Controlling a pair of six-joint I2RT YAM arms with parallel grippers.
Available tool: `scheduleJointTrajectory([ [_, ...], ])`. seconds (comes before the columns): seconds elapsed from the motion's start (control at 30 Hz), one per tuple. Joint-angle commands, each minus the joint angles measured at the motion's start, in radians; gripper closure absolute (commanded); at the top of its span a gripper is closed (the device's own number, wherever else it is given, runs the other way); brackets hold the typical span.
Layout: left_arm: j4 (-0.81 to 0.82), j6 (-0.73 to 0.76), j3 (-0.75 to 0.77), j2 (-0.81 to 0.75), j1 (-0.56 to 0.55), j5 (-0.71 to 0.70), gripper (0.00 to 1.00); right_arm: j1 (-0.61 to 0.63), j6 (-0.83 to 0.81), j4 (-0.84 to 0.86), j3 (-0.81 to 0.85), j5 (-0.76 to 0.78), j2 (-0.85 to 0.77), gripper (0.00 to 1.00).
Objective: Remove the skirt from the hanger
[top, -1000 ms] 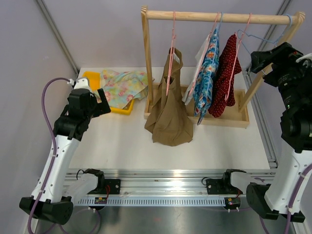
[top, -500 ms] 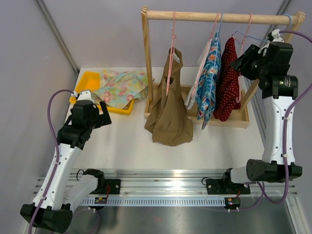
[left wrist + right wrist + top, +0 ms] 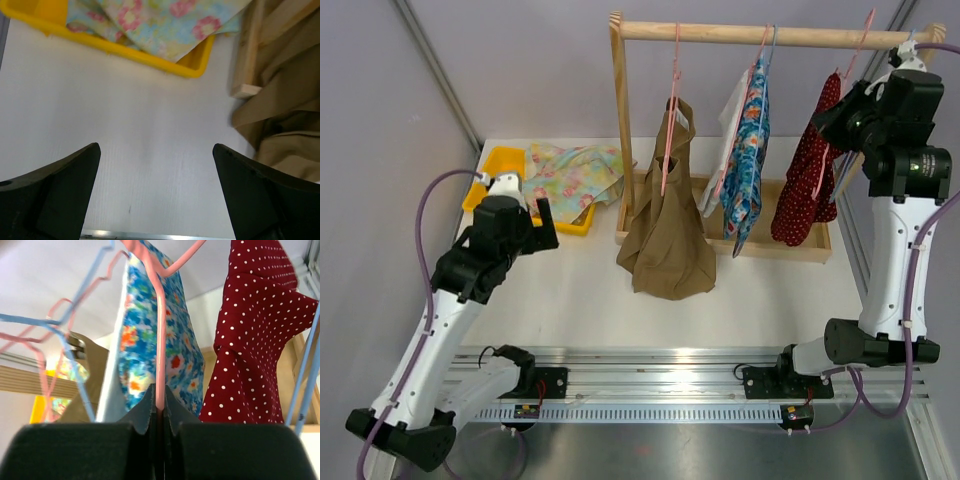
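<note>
Right hand: fingers pressed together, pinching the wire of the pink hanger.
Red dotted skirt: hung on that hanger, just right of the hand.
Left hand: fingers spread, holding nothing, above the table; yellow tray ahead.

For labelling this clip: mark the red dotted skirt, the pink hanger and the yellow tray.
red dotted skirt (image 3: 803, 203): top view, lower folds.
pink hanger (image 3: 160, 350): right wrist view, straight wire.
yellow tray (image 3: 130, 52): left wrist view, near rim.
</note>
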Motion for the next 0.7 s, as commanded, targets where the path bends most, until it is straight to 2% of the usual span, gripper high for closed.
scheduleJointTrajectory([
  [0.0, 0.059, 0.034, 0.271, 0.053, -0.171, -0.055, 0.01, -0.001, -0.014, 0.003, 0.181, -0.044, 0.005, 1.00],
  [0.13, 0.110, 0.110, 0.484, 0.163, -0.423, -0.038, 0.01, -0.001, -0.006, -0.046, 0.250, -0.106, -0.008, 1.00],
  [0.17, 0.159, 0.127, 0.517, 0.186, -0.501, 0.026, 0.01, -0.001, -0.005, -0.050, 0.233, -0.114, -0.019, 1.00],
  [0.27, 0.289, 0.190, 0.575, 0.255, -0.609, 0.164, 0.01, -0.001, 0.003, -0.034, 0.143, -0.166, -0.077, 1.00],
  [0.37, 0.392, 0.291, 0.610, 0.343, -0.809, 0.195, 0.01, -0.001, 0.028, -0.019, 0.049, -0.224, -0.138, 1.00],
  [0.53, 0.512, 0.313, 0.658, 0.502, -0.926, 0.228, 0.01, -0.001, 0.153, 0.058, -0.093, -0.365, -0.270, 1.00],
  [0.67, 0.593, 0.287, 0.707, 0.636, -0.965, 0.245, 0.01, -0.001, 0.170, 0.043, -0.134, -0.339, -0.352, 1.00],
])
